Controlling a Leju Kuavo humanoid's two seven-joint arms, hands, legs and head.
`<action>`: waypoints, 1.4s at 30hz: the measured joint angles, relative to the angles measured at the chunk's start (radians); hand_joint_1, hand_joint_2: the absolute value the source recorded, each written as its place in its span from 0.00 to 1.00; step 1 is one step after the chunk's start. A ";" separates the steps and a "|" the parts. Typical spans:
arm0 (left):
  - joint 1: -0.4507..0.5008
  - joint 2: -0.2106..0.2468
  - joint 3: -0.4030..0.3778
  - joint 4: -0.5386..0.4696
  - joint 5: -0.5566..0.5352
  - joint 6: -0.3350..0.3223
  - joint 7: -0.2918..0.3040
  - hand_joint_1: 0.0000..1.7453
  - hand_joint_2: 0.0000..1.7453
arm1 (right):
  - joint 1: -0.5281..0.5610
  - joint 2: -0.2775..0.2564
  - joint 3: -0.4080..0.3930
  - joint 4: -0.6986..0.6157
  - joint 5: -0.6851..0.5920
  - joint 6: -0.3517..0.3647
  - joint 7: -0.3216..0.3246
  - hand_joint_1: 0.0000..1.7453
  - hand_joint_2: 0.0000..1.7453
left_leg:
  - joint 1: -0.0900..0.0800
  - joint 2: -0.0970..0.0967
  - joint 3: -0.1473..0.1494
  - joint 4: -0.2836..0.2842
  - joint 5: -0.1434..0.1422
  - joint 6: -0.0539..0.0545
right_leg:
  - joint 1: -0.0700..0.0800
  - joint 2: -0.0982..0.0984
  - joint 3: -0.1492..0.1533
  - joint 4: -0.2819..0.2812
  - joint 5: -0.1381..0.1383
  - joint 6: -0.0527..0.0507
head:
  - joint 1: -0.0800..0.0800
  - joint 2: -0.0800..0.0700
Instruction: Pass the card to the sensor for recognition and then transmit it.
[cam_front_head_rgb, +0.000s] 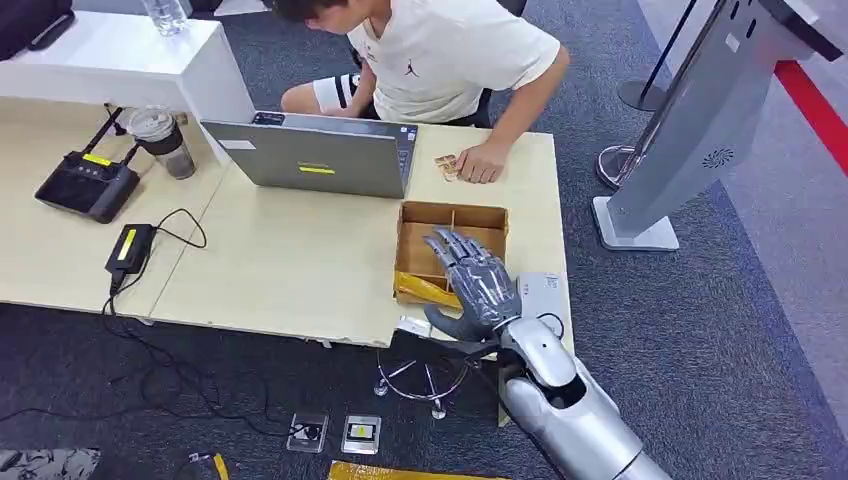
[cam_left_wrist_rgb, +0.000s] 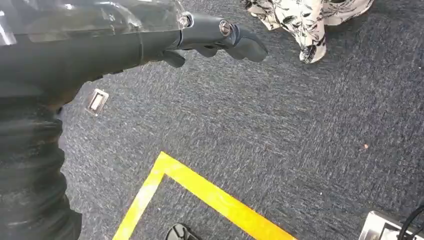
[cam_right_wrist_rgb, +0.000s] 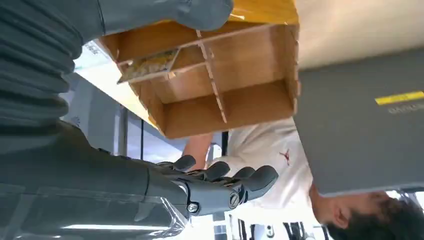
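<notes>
My right hand (cam_front_head_rgb: 472, 282) hovers over the near compartments of a divided cardboard box (cam_front_head_rgb: 478, 215) on the table's right end, fingers spread and holding nothing. In the right wrist view the thumb (cam_right_wrist_rgb: 200, 12) and dark fingers (cam_right_wrist_rgb: 225, 182) bracket the box (cam_right_wrist_rgb: 240, 105), where a patterned yellowish card (cam_right_wrist_rgb: 150, 65) leans in one compartment. A yellow packet (cam_front_head_rgb: 425, 290) lies at the box's near side. A grey-white flat device (cam_front_head_rgb: 545, 292), possibly the sensor, sits by my wrist at the table edge. My left hand (cam_left_wrist_rgb: 210, 37) hangs over the carpet, empty, its fingers loosely extended.
A person sits across the table (cam_front_head_rgb: 290, 280), one hand (cam_front_head_rgb: 480, 162) resting on it beyond the box. A grey laptop (cam_front_head_rgb: 320, 155), a cup (cam_front_head_rgb: 165, 140), a router (cam_front_head_rgb: 85, 185) and a power adapter (cam_front_head_rgb: 130, 245) stand to the left. A grey kiosk (cam_front_head_rgb: 700, 110) stands at the right.
</notes>
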 joint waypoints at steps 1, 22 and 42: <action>-0.001 0.000 0.000 0.000 -0.001 0.000 0.000 0.00 1.00 | -0.002 0.001 0.000 0.013 0.001 0.000 0.000 0.00 1.00 | 0.000 0.000 0.000 0.000 0.000 0.000 | 0.000 0.000 0.000 0.000 0.000 0.000 | 0.000 0.000; -0.005 0.000 0.000 0.000 -0.003 -0.004 0.010 0.00 1.00 | -0.048 0.002 -0.010 0.147 0.002 0.002 0.024 0.00 1.00 | 0.000 0.000 0.000 0.000 0.000 0.000 | 0.000 0.000 0.000 0.000 0.000 0.000 | 0.000 0.000; -0.005 0.000 0.000 0.000 -0.003 -0.002 0.013 0.00 1.00 | -0.083 -0.001 -0.047 0.201 0.049 0.019 0.044 0.00 1.00 | 0.000 0.000 0.000 0.000 0.000 0.000 | 0.000 0.000 0.000 0.000 0.000 0.000 | 0.000 0.000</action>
